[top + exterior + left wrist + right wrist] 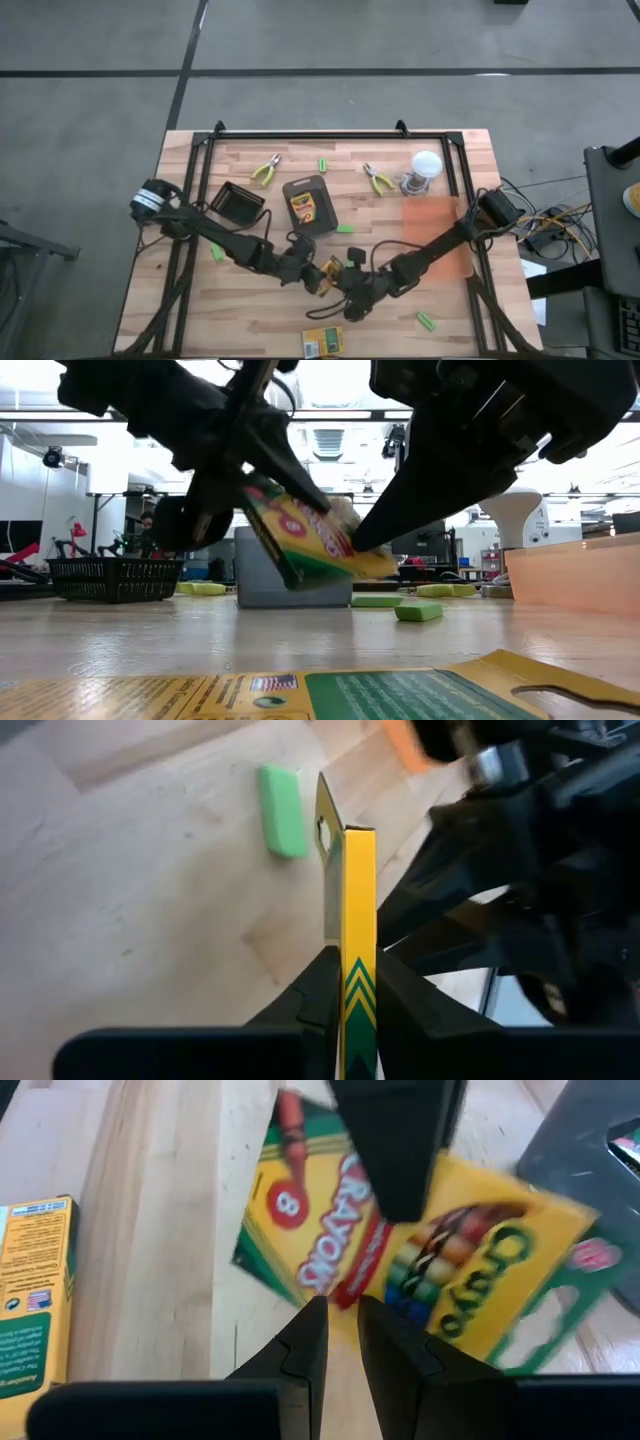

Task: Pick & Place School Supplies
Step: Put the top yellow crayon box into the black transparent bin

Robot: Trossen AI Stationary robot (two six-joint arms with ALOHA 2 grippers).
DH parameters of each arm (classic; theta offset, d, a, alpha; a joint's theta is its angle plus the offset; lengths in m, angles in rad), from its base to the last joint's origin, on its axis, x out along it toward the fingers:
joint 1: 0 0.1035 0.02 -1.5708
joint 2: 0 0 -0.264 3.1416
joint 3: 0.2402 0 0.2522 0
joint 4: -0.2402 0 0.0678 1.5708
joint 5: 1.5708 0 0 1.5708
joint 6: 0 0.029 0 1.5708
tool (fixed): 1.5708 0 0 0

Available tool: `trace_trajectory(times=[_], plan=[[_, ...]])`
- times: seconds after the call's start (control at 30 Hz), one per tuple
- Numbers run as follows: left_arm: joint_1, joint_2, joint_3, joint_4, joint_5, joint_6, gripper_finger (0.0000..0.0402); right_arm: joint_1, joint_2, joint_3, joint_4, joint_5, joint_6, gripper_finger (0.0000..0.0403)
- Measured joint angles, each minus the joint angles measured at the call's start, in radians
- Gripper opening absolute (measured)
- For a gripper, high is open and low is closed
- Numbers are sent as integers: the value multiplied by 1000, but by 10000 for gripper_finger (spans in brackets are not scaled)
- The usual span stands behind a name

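Your left pincer [312, 277] was clamped on the edge of a crayon box [326, 274], holding it tilted clear of the worktop [200, 310] near its 6 o'clock edge. Your right pincer [342, 283] sat just beside that box at its 3 o'clock, fingers nearly together and gripping nothing you could confirm. A second crayon box [304, 207] lay on the dark grey tray [318, 184] toward 12 o'clock, a third [322, 342] flat at 6 o'clock.
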Motion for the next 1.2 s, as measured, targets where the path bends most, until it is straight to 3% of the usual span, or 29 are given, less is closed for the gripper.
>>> trace_trajectory(times=[0.33, 0.6, 0.83, 0.97, 1.2], plan=[[1, -150, 2, -14, -126, 127, 43, 9, 0, 1, 0, 0, -4, 57], [6, -329, 1, -163, -380, 267, 42, 9, 0, 1, 2, 0, -4, 57], [59, -441, 1, -324, -543, 367, 42, 8, 0, 1, 9, 0, -4, 57], [129, -438, -6, -355, -533, 365, 42, 8, 0, 1, 10, 0, -4, 57], [296, -408, -57, -360, -385, 354, 43, 8, 0, 1, 6, 0, -8, 57]])
